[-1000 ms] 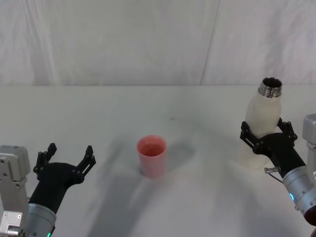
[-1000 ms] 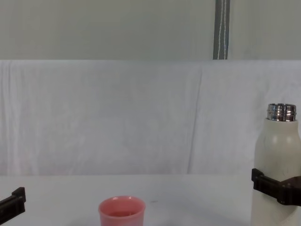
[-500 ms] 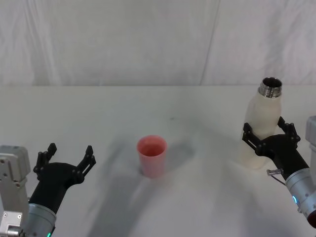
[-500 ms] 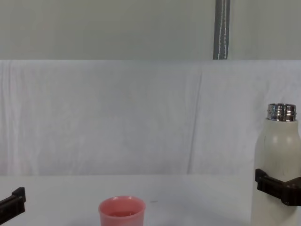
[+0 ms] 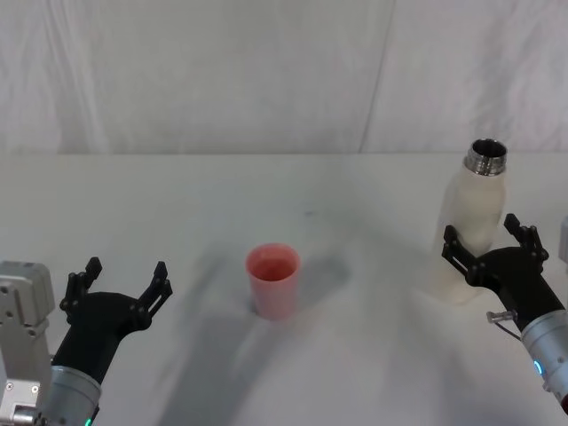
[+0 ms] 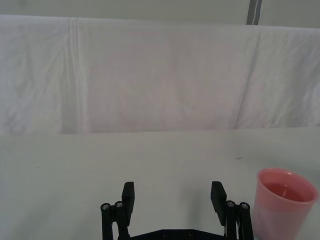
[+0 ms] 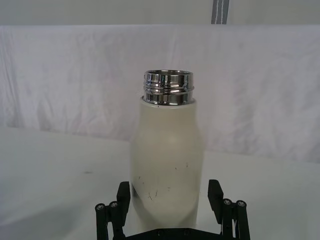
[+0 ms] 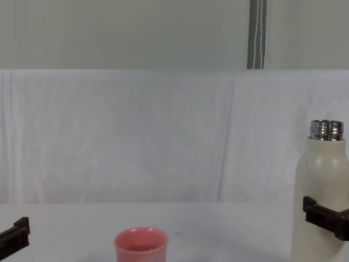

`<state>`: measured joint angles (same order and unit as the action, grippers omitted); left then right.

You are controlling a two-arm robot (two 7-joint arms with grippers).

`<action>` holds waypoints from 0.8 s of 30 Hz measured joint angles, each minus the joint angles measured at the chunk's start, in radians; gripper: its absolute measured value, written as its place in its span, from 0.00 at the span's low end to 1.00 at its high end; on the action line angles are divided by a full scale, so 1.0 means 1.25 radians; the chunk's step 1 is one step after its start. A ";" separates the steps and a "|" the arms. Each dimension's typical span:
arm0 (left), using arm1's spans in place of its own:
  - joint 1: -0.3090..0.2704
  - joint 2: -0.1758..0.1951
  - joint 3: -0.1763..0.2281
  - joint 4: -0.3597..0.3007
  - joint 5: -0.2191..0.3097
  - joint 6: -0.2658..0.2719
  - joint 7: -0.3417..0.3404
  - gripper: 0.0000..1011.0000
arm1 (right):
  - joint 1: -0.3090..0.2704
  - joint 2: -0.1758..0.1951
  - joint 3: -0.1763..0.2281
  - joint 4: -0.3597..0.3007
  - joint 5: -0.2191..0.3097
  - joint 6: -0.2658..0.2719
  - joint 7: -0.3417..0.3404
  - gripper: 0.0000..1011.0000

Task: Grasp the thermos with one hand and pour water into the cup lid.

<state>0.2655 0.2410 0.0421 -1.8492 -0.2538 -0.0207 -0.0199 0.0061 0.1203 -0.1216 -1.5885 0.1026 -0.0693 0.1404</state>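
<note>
The cream-white thermos [image 5: 470,222] stands upright on the table at the right, its steel neck uncapped. My right gripper [image 5: 484,234] is open, its fingers on either side of the thermos's lower body on the near side. In the right wrist view the thermos [image 7: 167,160] rises between the two spread fingers of the right gripper [image 7: 169,194]. The pink cup lid [image 5: 273,280] stands upright at the table's middle, well to the left of the thermos. My left gripper [image 5: 124,277] rests open at the lower left, with the cup lid [image 6: 284,202] off to one side of it.
A white cloth covers the table [image 5: 355,204] and hangs as a backdrop behind it. A metal pole [image 8: 257,34] stands beyond the backdrop. Bare tabletop lies between the cup lid and the thermos.
My right gripper has drawn back toward me a little from the thermos, which stays standing in place. The left arm and the cup lid have not moved.
</note>
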 joint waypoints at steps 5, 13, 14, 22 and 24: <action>0.000 0.000 0.000 0.000 0.000 0.000 0.000 0.99 | -0.011 0.002 0.002 -0.014 0.000 0.003 -0.002 0.99; 0.000 0.000 0.000 0.000 0.000 0.000 0.000 0.99 | -0.037 0.006 0.005 -0.048 0.000 0.009 -0.002 0.99; 0.000 0.000 0.000 0.000 0.000 0.000 0.000 0.99 | -0.041 0.006 0.005 -0.052 0.000 0.009 -0.002 0.99; 0.000 0.000 0.000 0.000 0.000 0.000 0.000 0.99 | -0.087 0.011 -0.001 -0.100 0.012 0.009 0.011 0.99; 0.000 0.000 0.000 0.000 0.000 0.000 0.000 0.99 | -0.096 0.012 -0.004 -0.108 0.014 0.008 0.014 0.99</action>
<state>0.2655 0.2409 0.0421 -1.8492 -0.2539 -0.0208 -0.0199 -0.1144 0.1356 -0.1267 -1.7230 0.1206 -0.0594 0.1573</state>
